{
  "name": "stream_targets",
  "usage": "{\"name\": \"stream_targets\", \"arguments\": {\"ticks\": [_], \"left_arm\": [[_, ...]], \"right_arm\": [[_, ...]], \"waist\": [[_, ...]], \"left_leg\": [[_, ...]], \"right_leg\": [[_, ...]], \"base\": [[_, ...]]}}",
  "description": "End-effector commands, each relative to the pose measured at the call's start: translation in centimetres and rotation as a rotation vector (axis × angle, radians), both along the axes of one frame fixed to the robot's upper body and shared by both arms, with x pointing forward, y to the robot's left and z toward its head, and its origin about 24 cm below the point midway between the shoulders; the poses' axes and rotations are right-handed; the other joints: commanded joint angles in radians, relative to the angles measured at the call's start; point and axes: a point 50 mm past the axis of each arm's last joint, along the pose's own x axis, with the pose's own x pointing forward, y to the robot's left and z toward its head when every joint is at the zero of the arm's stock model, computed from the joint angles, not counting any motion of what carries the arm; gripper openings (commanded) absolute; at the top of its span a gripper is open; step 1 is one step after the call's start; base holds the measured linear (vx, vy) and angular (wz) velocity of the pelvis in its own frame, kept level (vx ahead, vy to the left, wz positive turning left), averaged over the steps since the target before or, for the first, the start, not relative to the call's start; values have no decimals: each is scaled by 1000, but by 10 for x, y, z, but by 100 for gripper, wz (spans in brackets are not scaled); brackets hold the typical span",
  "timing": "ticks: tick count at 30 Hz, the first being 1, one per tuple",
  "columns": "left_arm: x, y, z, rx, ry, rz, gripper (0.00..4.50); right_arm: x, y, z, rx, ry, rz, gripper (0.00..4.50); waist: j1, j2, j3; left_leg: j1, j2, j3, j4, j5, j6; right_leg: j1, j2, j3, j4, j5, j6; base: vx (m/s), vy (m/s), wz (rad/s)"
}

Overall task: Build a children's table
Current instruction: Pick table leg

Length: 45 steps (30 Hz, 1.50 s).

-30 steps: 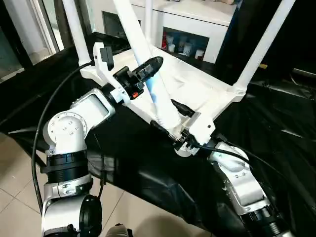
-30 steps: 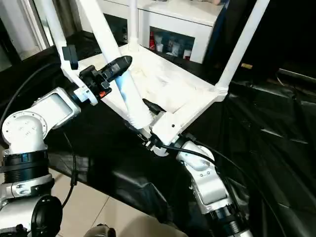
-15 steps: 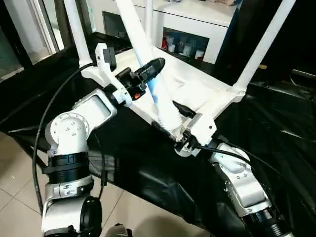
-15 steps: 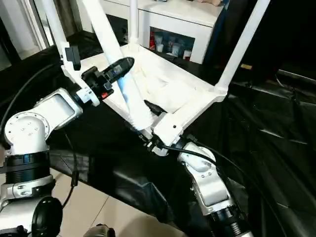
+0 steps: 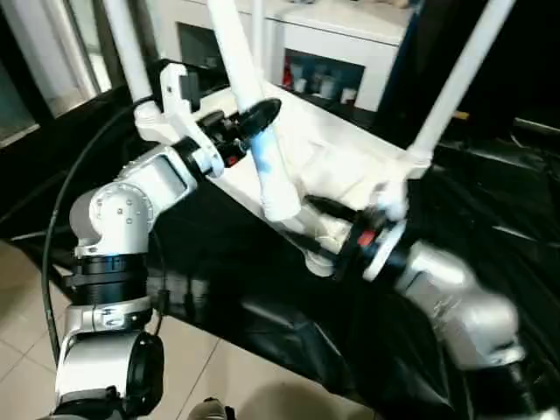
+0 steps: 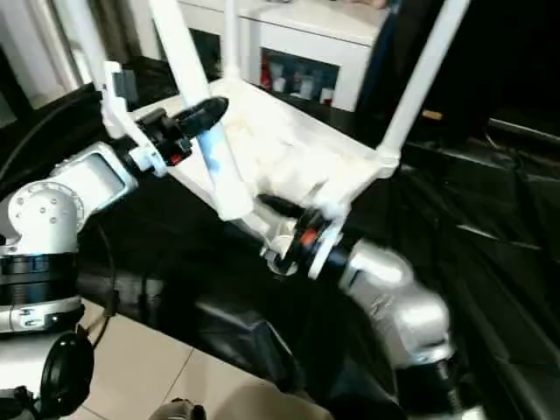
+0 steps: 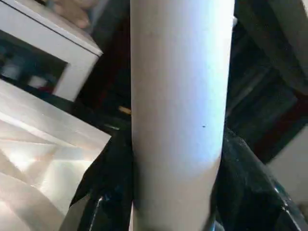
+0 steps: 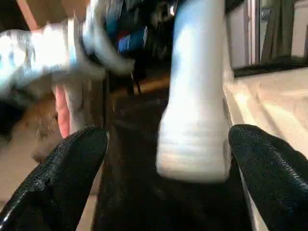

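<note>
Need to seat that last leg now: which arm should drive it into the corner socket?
Left, probably. The left gripper is clamped on the loose leg, whose threaded end hangs near the tabletop corner. The right gripper stands open, holding nothing.

The left arm reaches forward and up from a bent elbow, its silver forearm angled toward the middle. The left gripper [image 5: 260,122] has both black fingers [image 7: 103,192] clamped on either side of a white table leg [image 5: 254,105]. The right arm stretches in from the lower right, and the right gripper [image 8: 166,168] has its black fingers [image 8: 62,173] spread wide, holding nothing
</note>
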Motion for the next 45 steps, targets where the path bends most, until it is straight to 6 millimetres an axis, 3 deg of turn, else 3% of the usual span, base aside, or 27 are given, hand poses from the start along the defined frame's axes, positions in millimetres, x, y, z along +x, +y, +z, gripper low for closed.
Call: {"name": "stream_targets", "arguments": {"ticks": [1, 11, 12, 13, 15, 18, 24, 31, 32, 34, 40, 44, 45], "left_arm": [[0, -10, 12, 25, -47, -48, 193], [-2, -13, 14, 29, -58, -75, 193], [-10, -19, 15, 39, -96, -173, 193], [-17, -24, 15, 42, -126, -250, 193], [-29, -32, 15, 42, -162, -376, 193], [-38, -35, 15, 54, -186, -475, 193], [-41, -38, 15, 70, -217, -525, 193], [-39, -35, 14, 72, -231, -516, 192], [-39, -35, 14, 72, -231, -516, 192], [-39, -35, 14, 74, -231, -515, 192], [-37, -34, 12, 80, -231, -511, 192], [-36, -34, 9, 85, -228, -496, 192], [-36, -33, 8, 87, -227, -490, 192]], "right_arm": [[6, -8, 11, 38, 14, -20, 450], [11, -11, 19, 41, 46, -12, 450], [14, -5, 17, -40, 96, 83, 450], [16, -2, 16, -102, 133, 140, 450], [18, 2, 15, -160, 188, 222, 450], [18, 2, 18, -157, 204, 261, 450], [21, 3, 20, -180, 231, 293, 450], [21, 4, 17, -182, 260, 308, 383], [21, 4, 17, -181, 261, 308, 375], [21, 4, 17, -173, 265, 310, 365], [20, 4, 15, -157, 269, 302, 300], [20, 5, 13, -147, 259, 281, 282], [20, 6, 12, -142, 252, 273, 255]], "waist": [[5, 10, -79], [11, 7, -81], [7, -6, -79], [11, 5, -81], [7, 4, -79], [11, 2, -80], [14, -1, -81], [16, 0, -82], [18, 9, -83], [16, 3, -83], [17, 6, -84], [18, 7, -85], [18, 5, -85]], "left_leg": [[45, 31, -16, -77, -168, -42], [44, 30, -14, -75, -129, -50], [44, 28, -12, -75, -134, -47], [45, 30, -13, -75, -121, -49], [41, 30, -12, -77, -118, -61], [44, 30, -9, -74, -126, -54], [45, 30, -9, -74, -120, -58], [46, 31, -8, -74, -112, -61], [46, 31, -10, -73, -109, -64], [46, 30, -9, -73, -113, -65], [47, 31, -9, -73, -121, -69], [47, 31, -9, -73, -116, -70], [46, 31, -9, -73, -113, -68]], "right_leg": [[33, -65, 23, -68, 40, -223], [33, -66, 22, -66, 61, -209], [35, -63, 21, -71, 45, -212], [35, -64, 21, -67, 37, -212], [36, -64, 20, -67, 26, -215], [34, -66, 23, -66, 35, -221], [33, -65, 22, -65, 38, -218], [33, -66, 22, -64, 40, -212], [32, -66, 22, -61, 50, -213], [33, -64, 22, -62, 58, -214], [33, -64, 21, -61, 63, -221], [33, -65, 21, -61, 72, -219], [34, -65, 21, -59, 78, -220]], "base": [[0, 0, 0], [0, 0, 0], [0, 0, 0], [0, 0, 0], [0, 0, 0], [0, 0, 0], [0, 0, 0], [0, 0, 0], [0, 0, 0], [0, 0, 0], [0, 0, 0], [0, 0, 0], [0, 0, 0]]}}
